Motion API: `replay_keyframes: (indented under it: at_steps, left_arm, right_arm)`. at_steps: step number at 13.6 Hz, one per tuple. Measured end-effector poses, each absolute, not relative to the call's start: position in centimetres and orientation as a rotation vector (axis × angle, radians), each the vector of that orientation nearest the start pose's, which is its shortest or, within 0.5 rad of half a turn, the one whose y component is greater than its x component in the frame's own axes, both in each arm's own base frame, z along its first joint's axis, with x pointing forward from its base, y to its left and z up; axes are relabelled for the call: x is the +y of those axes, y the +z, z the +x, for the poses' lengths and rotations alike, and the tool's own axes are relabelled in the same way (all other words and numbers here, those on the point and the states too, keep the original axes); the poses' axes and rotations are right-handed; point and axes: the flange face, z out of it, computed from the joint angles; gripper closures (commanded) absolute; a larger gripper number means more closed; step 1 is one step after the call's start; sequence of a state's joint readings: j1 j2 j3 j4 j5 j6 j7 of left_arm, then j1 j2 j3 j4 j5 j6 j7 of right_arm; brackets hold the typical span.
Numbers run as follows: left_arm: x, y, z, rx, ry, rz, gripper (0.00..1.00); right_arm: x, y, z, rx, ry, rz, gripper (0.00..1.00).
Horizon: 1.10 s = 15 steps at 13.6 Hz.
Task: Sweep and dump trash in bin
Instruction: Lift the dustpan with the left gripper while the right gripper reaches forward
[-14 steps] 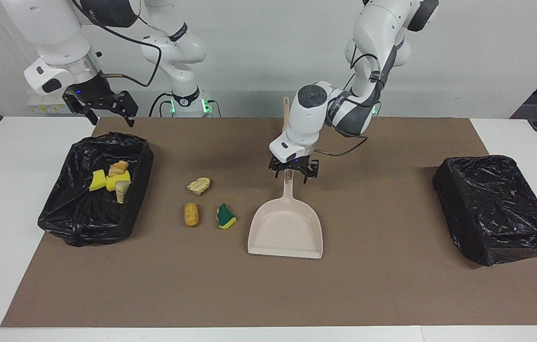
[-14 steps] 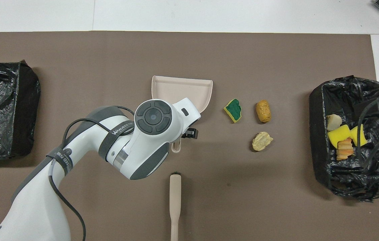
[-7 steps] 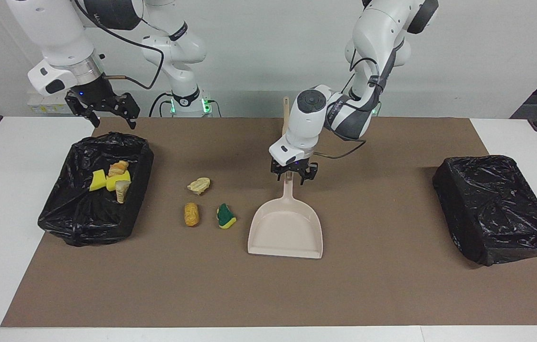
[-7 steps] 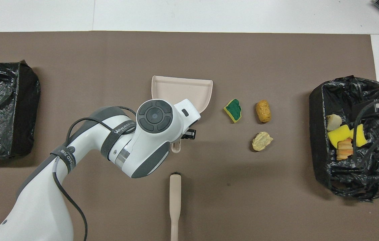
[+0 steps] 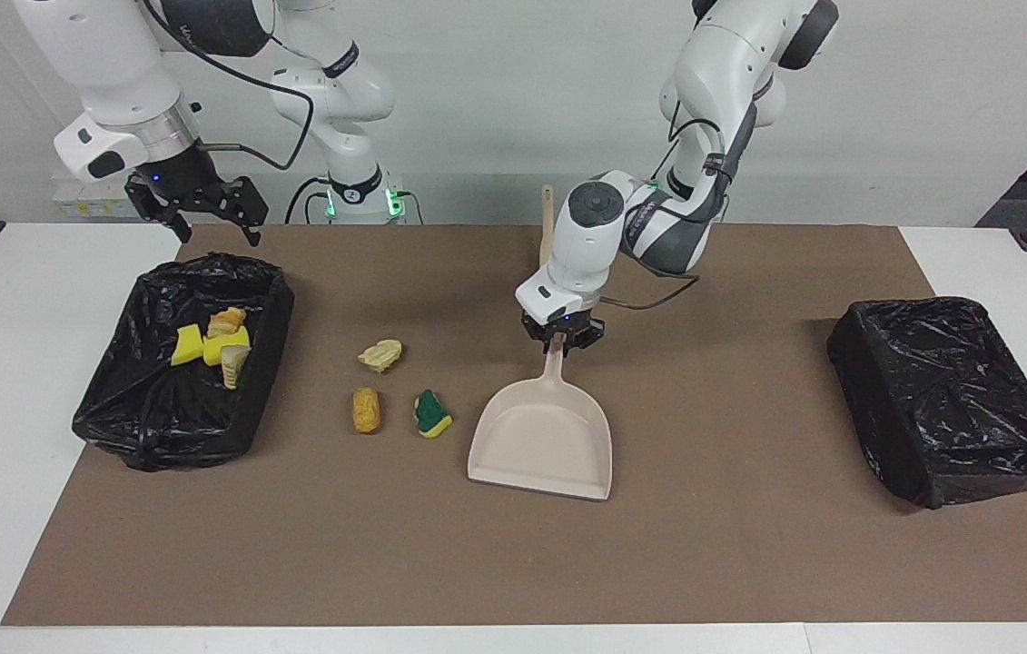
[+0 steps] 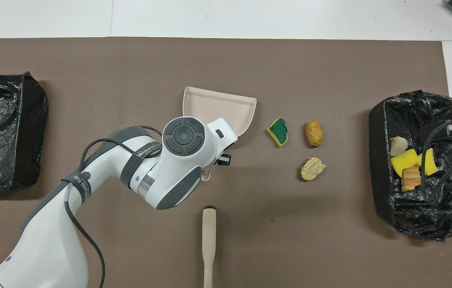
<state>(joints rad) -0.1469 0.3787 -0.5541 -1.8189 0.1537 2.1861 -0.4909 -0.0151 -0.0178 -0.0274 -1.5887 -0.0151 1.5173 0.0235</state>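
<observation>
Bin point(image 5: 113, 400) at the mat's point(image 5: 749, 545) right-arm end holds four trash pieces point(image 5: 213, 347); other bin point(image 5: 949, 400) covered. Left gripper point(image 5: 558, 343) grasps dustpan point(image 5: 542, 445) handle; right gripper point(image 5: 204, 213) splayed, waiting.

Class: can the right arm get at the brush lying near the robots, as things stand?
Probably yes. The right hand hangs open over the trash-filled bin, and bare mat lies between it and the brush; the left hand is busy gripping the dustpan.

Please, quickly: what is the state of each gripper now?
Left gripper: closed on the dustpan handle.
Right gripper: open, holding nothing.
</observation>
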Motion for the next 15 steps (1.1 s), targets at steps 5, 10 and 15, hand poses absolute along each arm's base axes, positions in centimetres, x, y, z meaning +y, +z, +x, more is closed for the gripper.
replay_keyframes:
  at_steps: [5, 10, 15]
  left_arm:
    - [-33.5, 38.3, 54.1, 0.595, -0.045, -3.129, 1.00]
    - [-25.6, 39.5, 57.3, 0.953, 0.004, -2.975, 1.00]
    - [-22.9, 40.2, 58.7, 1.079, 0.022, -2.915, 1.00]
  right_arm:
    - [2.8, 60.8, 53.2, -0.010, 0.138, -3.055, 0.00]
    - [16.6, 56.4, 51.0, 0.009, 0.173, -3.073, 0.00]
    - [29.9, 50.8, 46.4, 0.181, 0.161, -3.093, 0.00]
